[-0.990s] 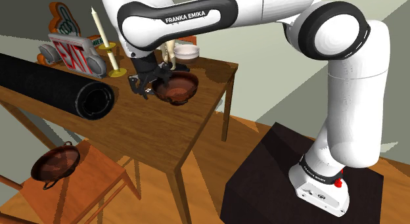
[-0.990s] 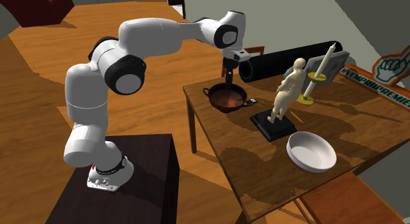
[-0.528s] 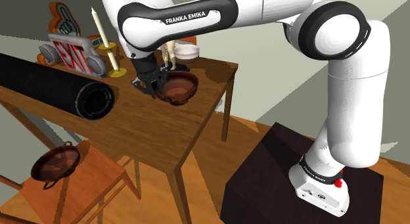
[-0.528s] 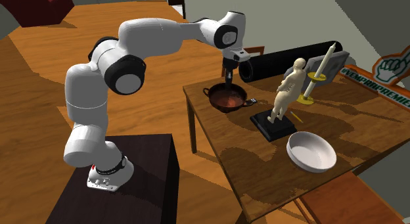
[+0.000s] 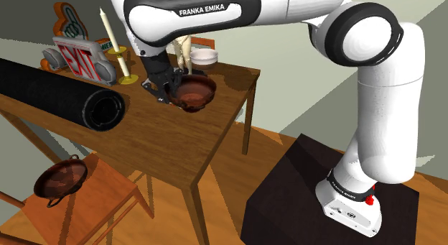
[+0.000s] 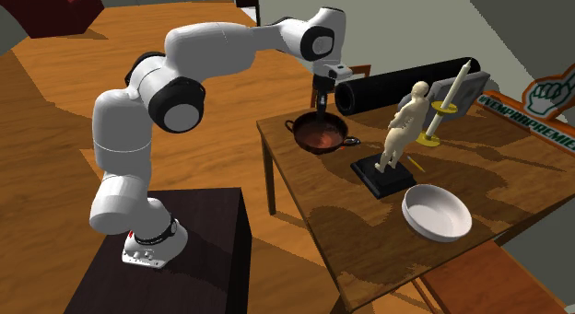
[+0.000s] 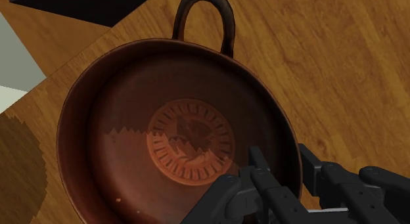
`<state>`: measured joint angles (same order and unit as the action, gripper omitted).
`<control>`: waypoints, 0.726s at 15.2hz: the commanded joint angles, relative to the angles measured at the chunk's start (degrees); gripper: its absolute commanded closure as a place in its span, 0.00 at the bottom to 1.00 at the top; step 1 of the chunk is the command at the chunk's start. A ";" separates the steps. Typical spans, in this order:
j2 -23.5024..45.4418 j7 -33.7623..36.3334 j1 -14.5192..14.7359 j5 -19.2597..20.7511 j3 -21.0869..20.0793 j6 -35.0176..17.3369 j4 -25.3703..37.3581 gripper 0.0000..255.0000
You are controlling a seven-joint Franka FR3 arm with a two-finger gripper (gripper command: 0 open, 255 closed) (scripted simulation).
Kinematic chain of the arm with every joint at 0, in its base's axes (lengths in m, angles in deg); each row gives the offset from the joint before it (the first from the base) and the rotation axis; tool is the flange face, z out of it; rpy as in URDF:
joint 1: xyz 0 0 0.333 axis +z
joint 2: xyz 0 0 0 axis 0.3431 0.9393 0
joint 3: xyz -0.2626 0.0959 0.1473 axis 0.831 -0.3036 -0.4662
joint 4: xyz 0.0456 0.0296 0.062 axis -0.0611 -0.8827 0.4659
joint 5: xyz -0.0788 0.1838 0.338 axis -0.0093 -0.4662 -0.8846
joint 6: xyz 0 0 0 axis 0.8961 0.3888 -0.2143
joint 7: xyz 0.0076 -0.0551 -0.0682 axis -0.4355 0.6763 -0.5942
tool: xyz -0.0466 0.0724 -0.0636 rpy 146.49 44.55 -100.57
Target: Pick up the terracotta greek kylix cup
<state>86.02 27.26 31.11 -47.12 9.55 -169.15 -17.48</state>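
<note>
The kylix cup [image 5: 197,93] is a reddish-brown shallow bowl with dark loop handles, hanging just above the wooden table [image 5: 154,146]. My black gripper [image 5: 171,95] is shut on its rim on the side toward the shoulder view's left. In the second exterior view the gripper [image 6: 320,112] comes straight down onto the cup [image 6: 319,134]. In the wrist view the fingers [image 7: 261,180] clasp the rim, one inside the bowl and one outside, with the gripper [image 7: 292,180] over the rim. The cup [image 7: 164,117] shows a round patterned medallion inside, and one handle [image 7: 204,16] points away from the gripper.
A thick black roll [image 5: 68,100] lies along the table. A candle [image 5: 109,37], an exit sign [image 5: 77,58], a pale statue [image 6: 403,128] on a black base and a white bowl [image 6: 438,213] stand nearby. A second brown cup [image 5: 61,180] sits on a wooden chair [image 5: 100,197].
The fingers have closed on the cup's rim. The arm has risen a little, and the cup has come up slightly with it.
</note>
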 commanded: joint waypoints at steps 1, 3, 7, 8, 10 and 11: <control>-0.02 -0.17 0.13 0.00 -0.02 1.40 1.44 1.00; 0.31 -0.31 0.42 0.10 -0.03 3.12 3.50 1.00; 1.27 -0.59 1.14 0.43 -0.01 6.75 8.10 1.00; 1.58 -0.66 1.35 0.55 0.00 7.71 9.38 1.00; 2.31 -0.81 1.84 0.82 0.03 9.69 12.10 1.00; 2.37 -0.82 1.88 0.84 0.04 9.85 12.31 1.00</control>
<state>87.95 26.42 32.69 -46.45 9.58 -160.16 -6.49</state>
